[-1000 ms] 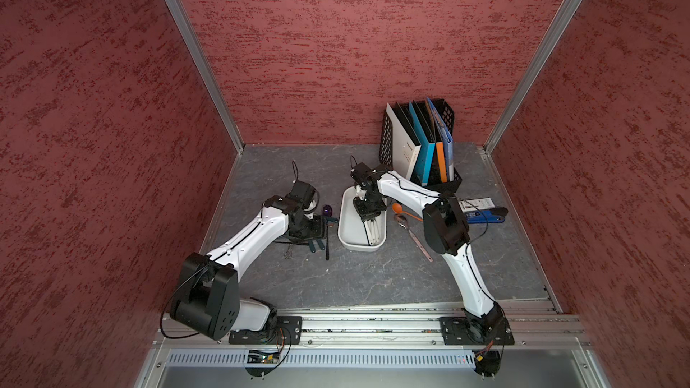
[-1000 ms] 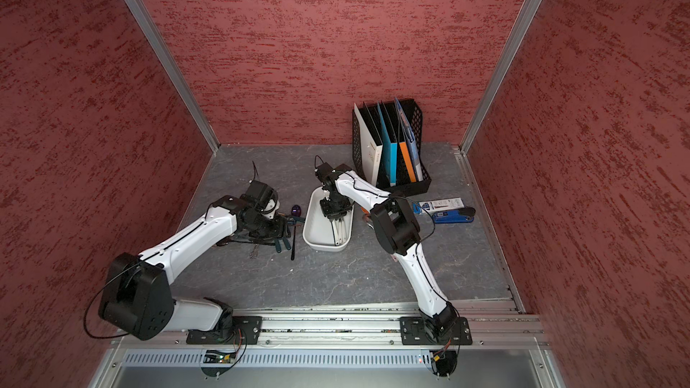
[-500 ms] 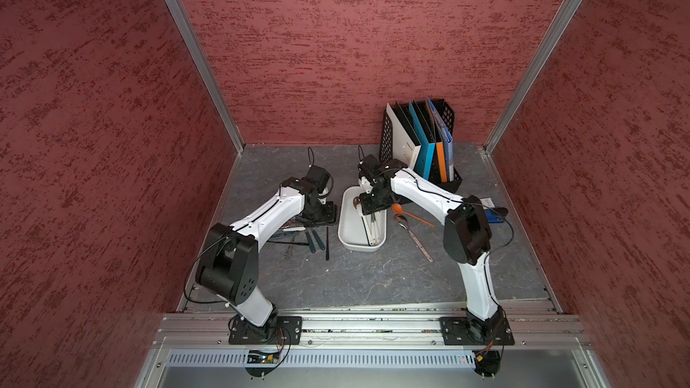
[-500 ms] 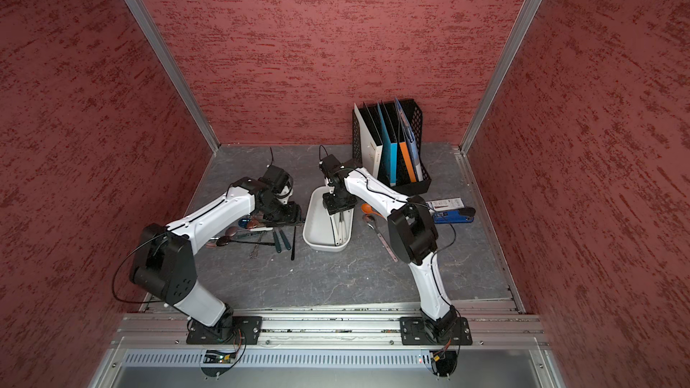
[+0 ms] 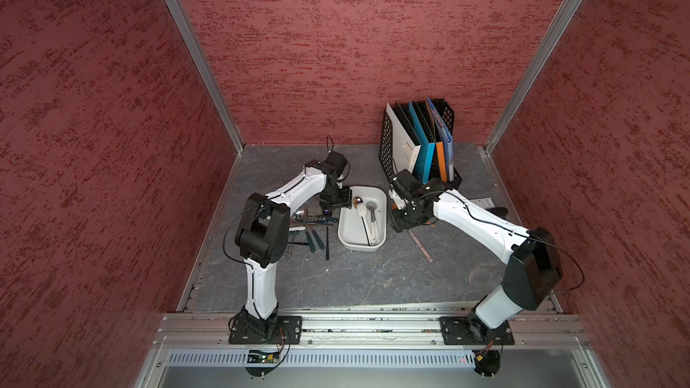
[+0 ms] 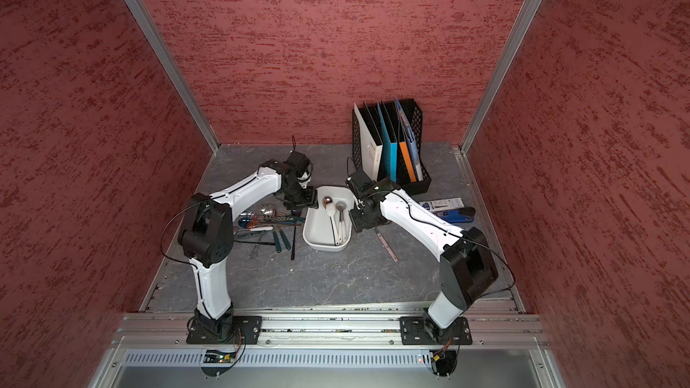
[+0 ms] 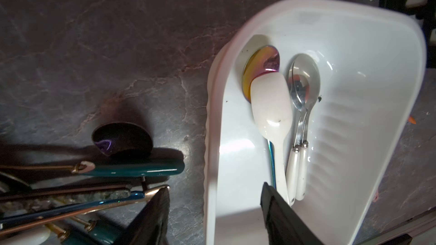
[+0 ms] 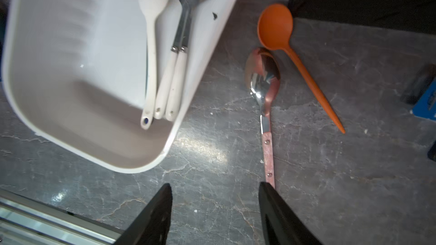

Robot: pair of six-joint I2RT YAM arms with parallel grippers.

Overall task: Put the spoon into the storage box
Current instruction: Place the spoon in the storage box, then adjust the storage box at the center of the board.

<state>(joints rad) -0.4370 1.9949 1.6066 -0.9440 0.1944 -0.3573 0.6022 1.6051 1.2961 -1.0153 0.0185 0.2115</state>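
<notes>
Beside the storage box (image 5: 359, 247), left claw (image 7: 214, 187) and right claw (image 8: 214, 184) point down, released (both empty).

Your two arms, seen from above: the left arm (image 5: 295, 188) and right arm (image 5: 478, 218) wear glossy white shells between bulky black joint housings (image 5: 261, 235). Each is bolted through a flat black base plate (image 5: 291, 330) dotted with silver screws. Thin black cables (image 5: 226, 235) loop off the elbows and trace the white links. Your left gripper (image 7: 214, 188) and right gripper (image 8: 214, 186) end in matte black, tapering fingers (image 8: 153, 215).
</notes>
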